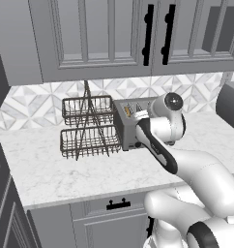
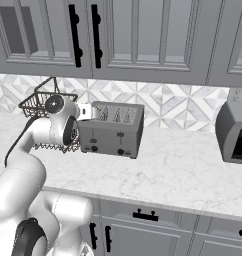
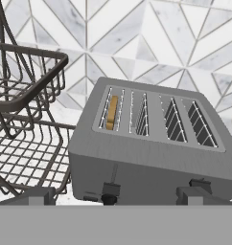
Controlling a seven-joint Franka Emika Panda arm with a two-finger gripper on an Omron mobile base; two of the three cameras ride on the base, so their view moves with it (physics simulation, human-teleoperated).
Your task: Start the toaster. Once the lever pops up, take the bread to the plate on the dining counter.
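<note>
Tool (image 3: 113,195) fingers spread wide, I'm hovering before the toaster (image 3: 151,153), bread (image 3: 111,112) sitting at ten o'clock, lever already pressed.

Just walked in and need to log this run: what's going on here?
A white robot arm is reaching toward the toaster on the marble worktop, beside a two-tier wire basket rack. Its end effector is open, holds nothing, and hovers in front of the toaster's levers. A bread slice sits in the slot nearest the rack. The toaster looks already started.
</note>
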